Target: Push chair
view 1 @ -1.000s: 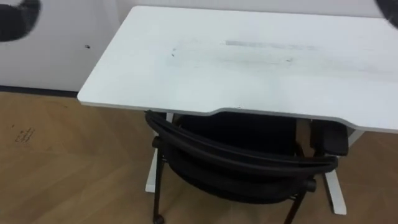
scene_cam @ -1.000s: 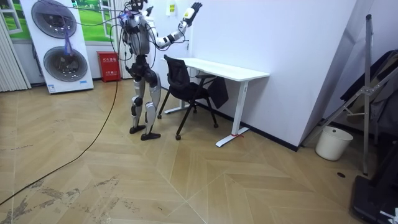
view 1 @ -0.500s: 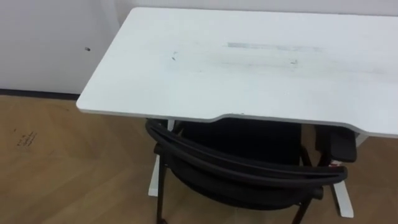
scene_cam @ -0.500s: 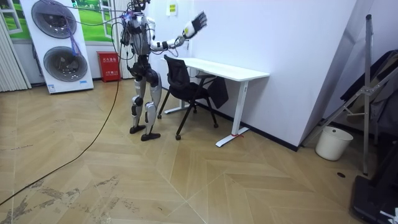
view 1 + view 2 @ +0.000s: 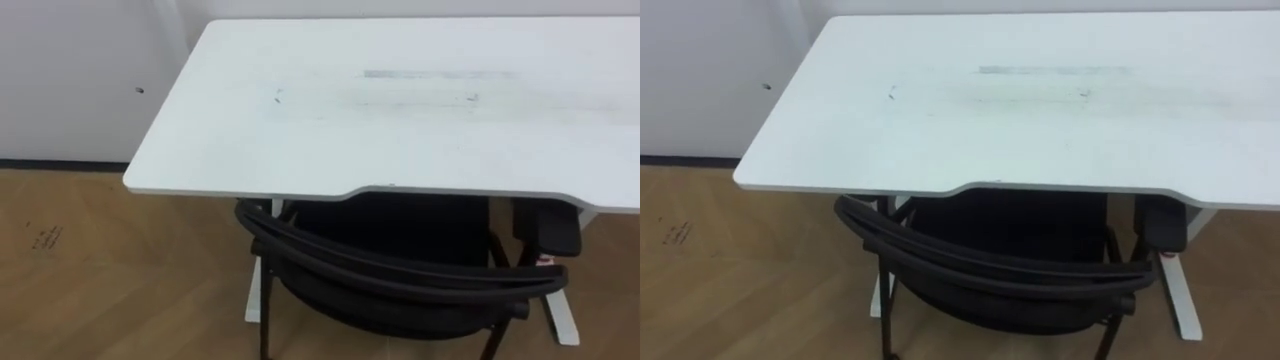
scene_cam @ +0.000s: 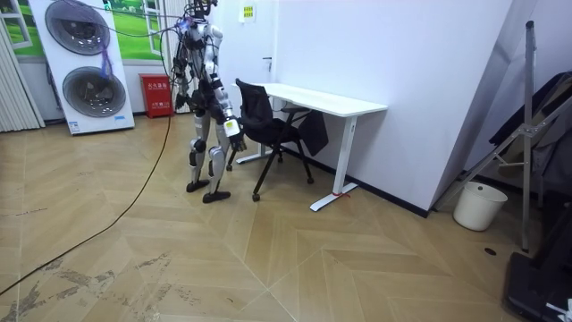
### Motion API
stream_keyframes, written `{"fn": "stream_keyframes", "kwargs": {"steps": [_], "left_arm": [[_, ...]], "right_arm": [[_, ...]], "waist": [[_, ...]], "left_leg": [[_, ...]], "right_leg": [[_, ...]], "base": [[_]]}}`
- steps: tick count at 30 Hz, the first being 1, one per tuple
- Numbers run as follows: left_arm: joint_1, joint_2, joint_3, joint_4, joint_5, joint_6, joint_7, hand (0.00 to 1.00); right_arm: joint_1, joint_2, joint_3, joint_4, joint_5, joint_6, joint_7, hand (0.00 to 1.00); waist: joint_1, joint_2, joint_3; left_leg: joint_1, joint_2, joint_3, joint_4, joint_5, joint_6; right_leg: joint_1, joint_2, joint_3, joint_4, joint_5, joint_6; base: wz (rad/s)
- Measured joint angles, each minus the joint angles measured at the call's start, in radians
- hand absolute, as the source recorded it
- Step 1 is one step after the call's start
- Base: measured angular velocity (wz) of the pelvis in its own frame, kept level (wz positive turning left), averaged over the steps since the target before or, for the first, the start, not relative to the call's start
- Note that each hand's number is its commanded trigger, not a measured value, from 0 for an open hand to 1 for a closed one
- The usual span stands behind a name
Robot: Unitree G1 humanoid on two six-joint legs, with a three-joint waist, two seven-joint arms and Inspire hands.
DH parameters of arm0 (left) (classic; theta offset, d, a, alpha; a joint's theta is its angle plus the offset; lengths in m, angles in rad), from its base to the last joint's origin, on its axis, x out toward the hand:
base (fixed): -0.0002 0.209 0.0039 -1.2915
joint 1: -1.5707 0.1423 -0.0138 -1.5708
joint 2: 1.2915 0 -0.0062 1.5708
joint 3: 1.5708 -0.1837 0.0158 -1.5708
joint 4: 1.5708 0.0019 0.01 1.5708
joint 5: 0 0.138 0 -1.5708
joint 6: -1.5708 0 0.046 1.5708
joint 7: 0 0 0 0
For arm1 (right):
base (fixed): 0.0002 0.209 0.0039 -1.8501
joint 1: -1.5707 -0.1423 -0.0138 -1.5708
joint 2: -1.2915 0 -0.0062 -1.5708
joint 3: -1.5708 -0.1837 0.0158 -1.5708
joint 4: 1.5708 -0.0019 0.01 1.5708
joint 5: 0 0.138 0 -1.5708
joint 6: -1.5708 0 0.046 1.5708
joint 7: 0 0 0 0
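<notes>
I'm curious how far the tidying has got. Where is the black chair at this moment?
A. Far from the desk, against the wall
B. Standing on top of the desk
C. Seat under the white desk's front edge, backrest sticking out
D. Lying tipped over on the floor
C: the chair stands upright with its seat beneath the front edge of the white desk, and its curved backrest juts out on the robot's side.

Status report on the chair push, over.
Right hand low behind chair. Seat partly under desk, backrest outside edge. Desk legs flank it, no blocker seen.
</notes>
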Motion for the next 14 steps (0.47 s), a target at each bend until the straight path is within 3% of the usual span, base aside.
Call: {"fn": "stream_keyframes", "kwargs": {"steps": [3, 8, 14], "left_arm": [[-0.013, -0.001, -0.034, 0.097, 0.001, 0.019, -0.067, 0.0], [-0.053, -0.008, -0.106, 0.142, 0.0, 0.066, -0.168, 0.0], [-0.128, -0.003, -0.193, 0.154, 0.0, 0.069, -0.244, 0.0]], "right_arm": [[-0.035, -0.001, 0.054, 0.124, -0.052, 0.021, 0.08, 0.0], [-0.101, -0.001, 0.149, 0.171, -0.121, 0.055, 0.144, 0.0], [-0.199, 0.0, 0.24, 0.169, -0.14, 0.063, 0.23, 0.0]], "waist": [[-0.002, -0.003, 0.0049], [0.008, -0.008, 0.0069], [0.003, -0.013, 0.0093]], "left_leg": [[0.001, 0.0, -0.004, 0.015, -0.008, 0.004], [0.008, 0.002, 0.008, 0.012, -0.014, 0.006], [-0.007, 0.0, 0.008, 0.02, -0.014, 0.007]], "right_leg": [[0.008, 0.0, 0.001, 0.0, -0.004, 0.002], [-0.001, 0.001, 0.02, 0.003, -0.005, 0.002], [-0.007, 0.0, 0.017, 0.003, -0.003, 0.002]], "base": [[0.07], [-0.09], [-0.01]]}}
